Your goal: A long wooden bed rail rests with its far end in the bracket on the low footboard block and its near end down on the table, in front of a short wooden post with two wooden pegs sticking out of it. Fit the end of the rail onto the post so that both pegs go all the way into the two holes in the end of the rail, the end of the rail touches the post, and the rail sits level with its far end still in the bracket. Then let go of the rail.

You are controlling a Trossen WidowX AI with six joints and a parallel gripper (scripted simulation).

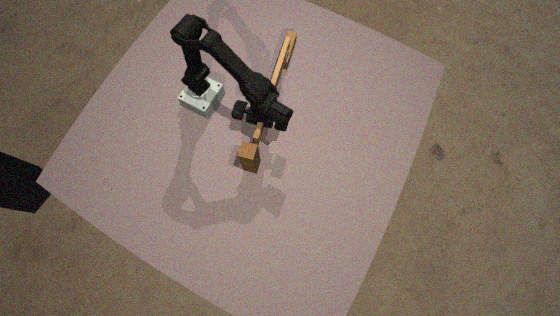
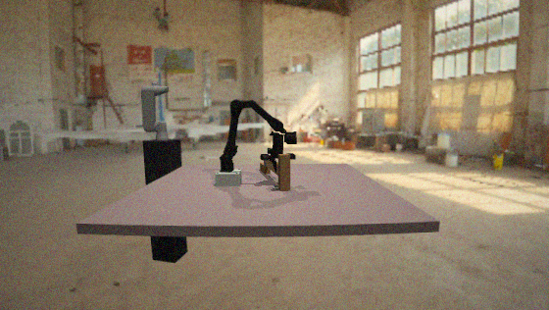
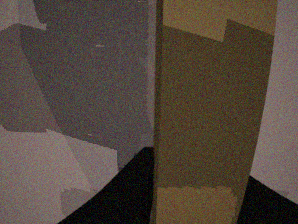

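The long wooden rail (image 1: 280, 69) (image 3: 212, 110) runs from the low footboard block (image 1: 288, 57) (image 2: 265, 168) at the far end toward the short wooden post (image 1: 249, 157) (image 2: 284, 172). My gripper (image 1: 260, 123) (image 2: 276, 160) (image 3: 174, 157) is shut on the rail close to its near end, with one dark finger on each side in the wrist view. The rail's near end points at the post, with a small space visible between them in the top view. The pegs and holes are too small or hidden to make out. Whether the rail is exactly level cannot be told.
The arm's pale base (image 1: 200, 97) (image 2: 228, 178) stands on the pinkish table (image 1: 325, 225) (image 2: 206, 214), to the left of the rail. The arm arches over from the base to the rail and casts shadows around the post. A black pedestal (image 2: 162, 159) stands beyond the table's left side.
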